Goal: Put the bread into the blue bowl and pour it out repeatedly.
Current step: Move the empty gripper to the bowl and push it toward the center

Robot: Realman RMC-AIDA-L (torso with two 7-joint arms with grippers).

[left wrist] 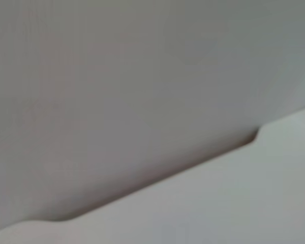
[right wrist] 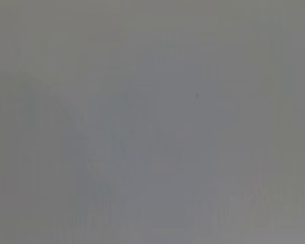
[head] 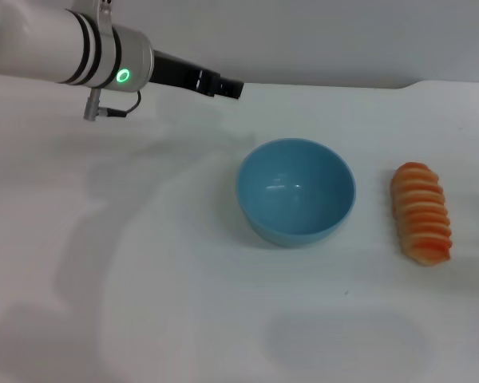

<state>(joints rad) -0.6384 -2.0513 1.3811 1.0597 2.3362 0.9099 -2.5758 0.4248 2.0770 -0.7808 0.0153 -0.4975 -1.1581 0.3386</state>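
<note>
White worktop filling the head view, plain and smooth, soft shadows lying across its left side and near edge. Pale wall behind, meeting the far edge. Same wall and edge in the left wrist view.

A plain light blue is shown by the blue bowl, with pale glossy highlights inside. The bread is coloured orange-tan, banded by paler ridges. The tabletop is seen as white. The left arm is white, ringed with black bands and a green light; its end effector appears black.
</note>
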